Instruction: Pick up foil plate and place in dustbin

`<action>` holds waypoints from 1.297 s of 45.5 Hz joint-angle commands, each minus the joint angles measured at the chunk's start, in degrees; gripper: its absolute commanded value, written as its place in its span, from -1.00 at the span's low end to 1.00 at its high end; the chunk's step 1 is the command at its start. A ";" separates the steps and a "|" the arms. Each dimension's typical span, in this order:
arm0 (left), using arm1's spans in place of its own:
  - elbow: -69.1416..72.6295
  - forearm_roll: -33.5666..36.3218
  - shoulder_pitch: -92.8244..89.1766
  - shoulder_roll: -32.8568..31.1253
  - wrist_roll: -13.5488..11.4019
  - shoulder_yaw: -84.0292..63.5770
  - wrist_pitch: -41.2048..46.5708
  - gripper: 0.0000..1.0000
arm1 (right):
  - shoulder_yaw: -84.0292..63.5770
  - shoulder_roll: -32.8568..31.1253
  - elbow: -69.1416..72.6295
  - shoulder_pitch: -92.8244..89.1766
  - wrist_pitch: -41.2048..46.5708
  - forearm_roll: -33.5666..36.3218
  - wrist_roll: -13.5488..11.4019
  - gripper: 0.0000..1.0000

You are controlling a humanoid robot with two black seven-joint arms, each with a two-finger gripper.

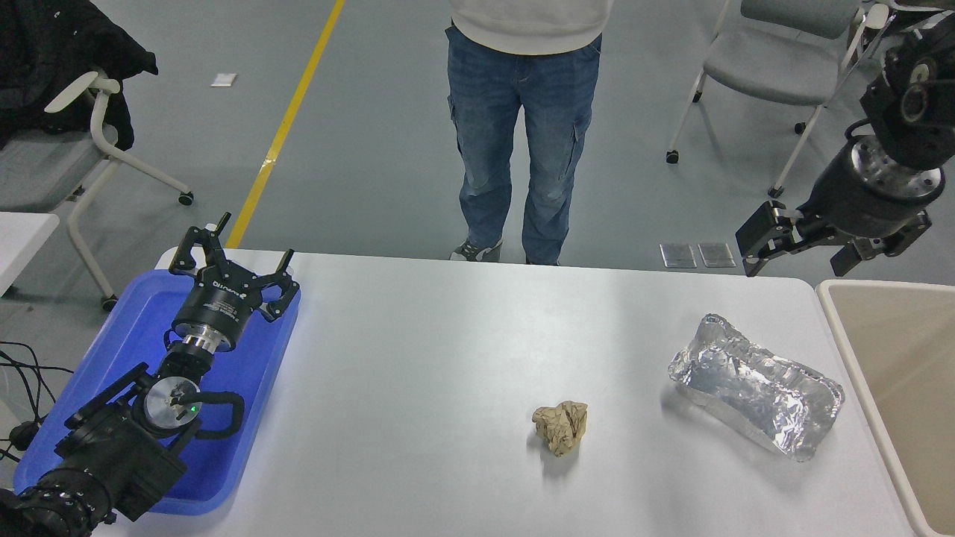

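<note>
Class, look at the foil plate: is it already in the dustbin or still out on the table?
Out. The foil plate lies on the white table, left of the dustbin; nothing grips it.

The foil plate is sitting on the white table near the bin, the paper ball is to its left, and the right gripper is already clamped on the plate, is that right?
Not quite. In the head view the right gripper is open and up over the table's far right edge, apart from the foil plate. The rest holds: the plate lies on the table near the bin, with the paper ball to its left.
</note>
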 commanded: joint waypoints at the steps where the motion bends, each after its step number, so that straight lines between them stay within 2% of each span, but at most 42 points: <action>1: 0.00 0.00 0.00 0.00 0.00 0.00 0.00 1.00 | -0.16 -1.30 0.07 -1.06 0.00 0.09 0.01 1.00; 25: 0.00 0.00 0.00 0.00 0.00 0.00 0.00 1.00 | -0.69 -4.90 -0.55 -3.43 0.00 0.00 -0.08 1.00; 39: 0.00 0.00 0.09 0.00 0.00 0.00 0.00 1.00 | -0.86 -12.63 -1.69 -7.91 0.00 -0.44 -0.08 1.00; 51: 0.00 0.00 0.09 0.00 0.00 0.00 0.00 1.00 | -1.22 -13.86 -6.52 -16.69 -0.09 -0.44 -0.08 1.00; 59: 0.00 0.00 0.09 0.00 0.00 0.00 0.00 1.00 | 3.08 -18.43 -10.30 -25.48 -7.64 0.00 -0.08 1.00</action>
